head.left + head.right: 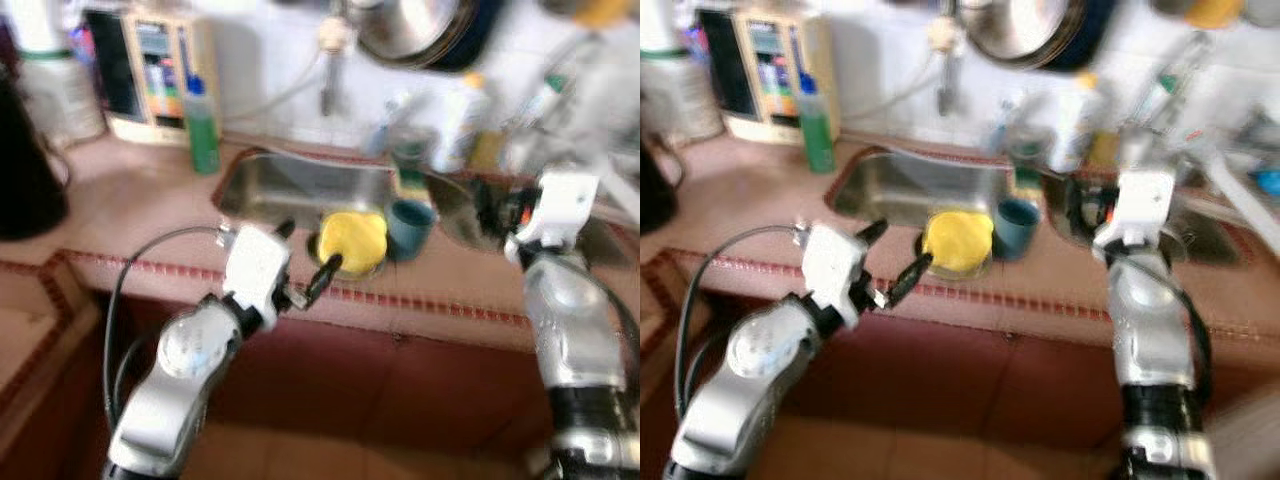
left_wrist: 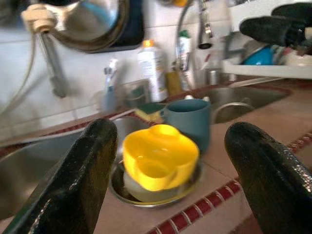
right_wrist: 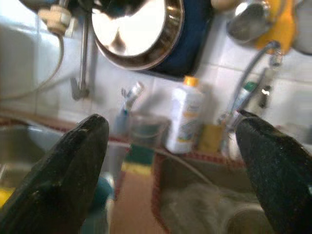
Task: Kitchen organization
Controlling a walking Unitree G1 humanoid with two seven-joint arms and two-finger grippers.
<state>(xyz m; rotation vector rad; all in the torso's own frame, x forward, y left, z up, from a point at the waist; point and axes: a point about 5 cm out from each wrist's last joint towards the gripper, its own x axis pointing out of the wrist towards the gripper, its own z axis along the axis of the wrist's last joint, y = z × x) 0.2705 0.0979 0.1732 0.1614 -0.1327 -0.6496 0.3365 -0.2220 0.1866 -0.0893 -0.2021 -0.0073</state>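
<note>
Right at the front edge of the desk [image 1: 130, 215] sits a yellow cup [image 1: 352, 238], resting tilted in a shallow steel bowl [image 2: 153, 187], with its open mouth turned toward the edge. Just beside it, on the side nearer the robot's right, stands a teal mug [image 1: 409, 226], upright; whether the two touch cannot be told through the blur. Behind them a sponge [image 2: 148, 111] with a green top and yellow body lies on the ledge between two steel sink basins: the left sink [image 1: 300, 188] runs back from the cup toward the wall, and the right sink [image 3: 204, 204] lies beyond the mug.

The left claw [image 1: 305, 262] hangs just off the front edge of the desk, its two black fingers [image 2: 73, 185] spread wide and empty, the cup framed between them in the left wrist view but not touched. The right claw [image 3: 165, 170] is raised over the desk near the right sink, also spread wide with nothing in it.

Farther out, a green bottle [image 1: 202, 127] stands at the back left corner of the left sink, and a white bottle [image 3: 185, 122] with an orange cap stands against the tiled wall behind the ledge. A steel pan [image 3: 139, 31] hangs on that wall above.
</note>
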